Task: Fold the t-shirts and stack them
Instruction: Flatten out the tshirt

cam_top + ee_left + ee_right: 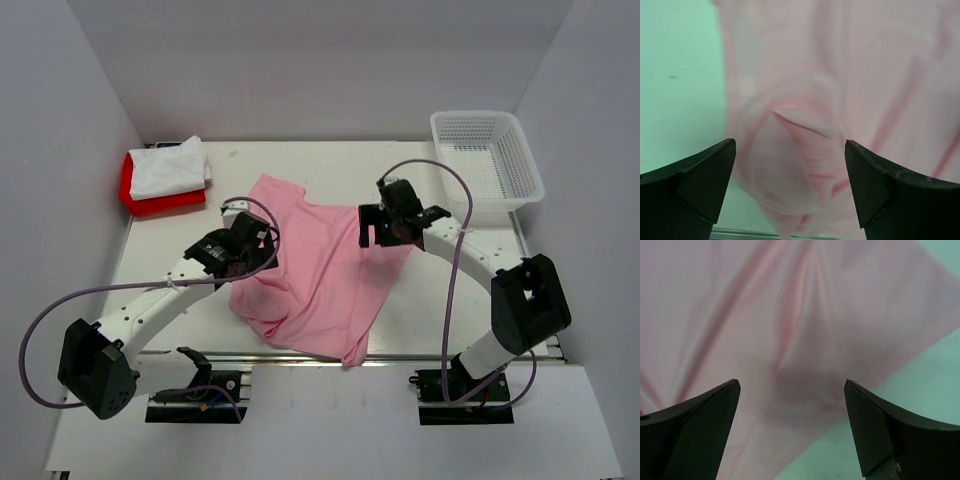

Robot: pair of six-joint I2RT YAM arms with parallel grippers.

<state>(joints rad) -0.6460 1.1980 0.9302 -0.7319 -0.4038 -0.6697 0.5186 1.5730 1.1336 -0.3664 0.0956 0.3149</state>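
We see the left claw [790, 150] and the right claw [792, 387] both wide open and empty, the pink t-shirt [320, 270] lying bunched under the first and flat under the second, so we fear a pinch catches several layers and drags the fold crooked.

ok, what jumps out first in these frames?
The crumpled light pink t-shirt sprawls across the middle of the table, reaching its near edge. The left gripper and right gripper hang open over it. At far left a folded white t-shirt sits on a red t-shirt; a white basket stands far right.
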